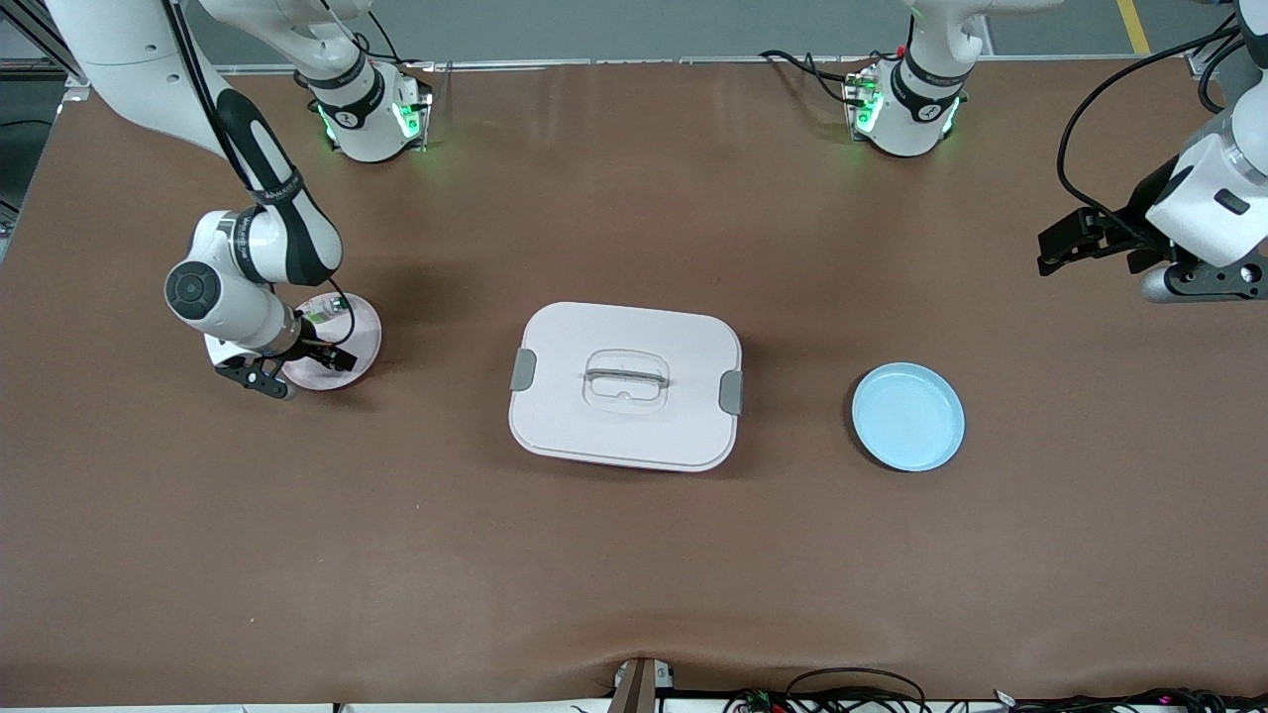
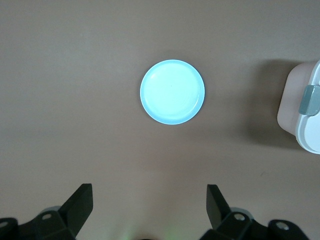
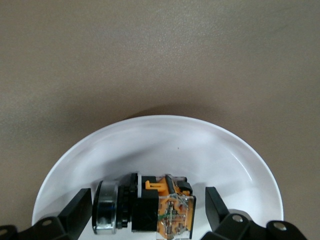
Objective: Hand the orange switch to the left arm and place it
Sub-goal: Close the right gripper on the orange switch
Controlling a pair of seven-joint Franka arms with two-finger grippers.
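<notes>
Over white plate at right arm's end of table, our right gripper hangs low, fingers spread, straddling orange switch lying in plate, not yet clamped. Pick-up step, we judge. Next: we close on switch body, lift, carry clear of box at mid-table. Our left gripper waits released, high above blue plate, near left arm's end.

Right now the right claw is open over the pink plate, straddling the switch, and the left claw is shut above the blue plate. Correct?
Not quite: the left claw is open, as the left wrist view shows, up over the table with the round light-blue plate ahead of it. The right claw is open around the switch on the round pale-pink plate.
</notes>
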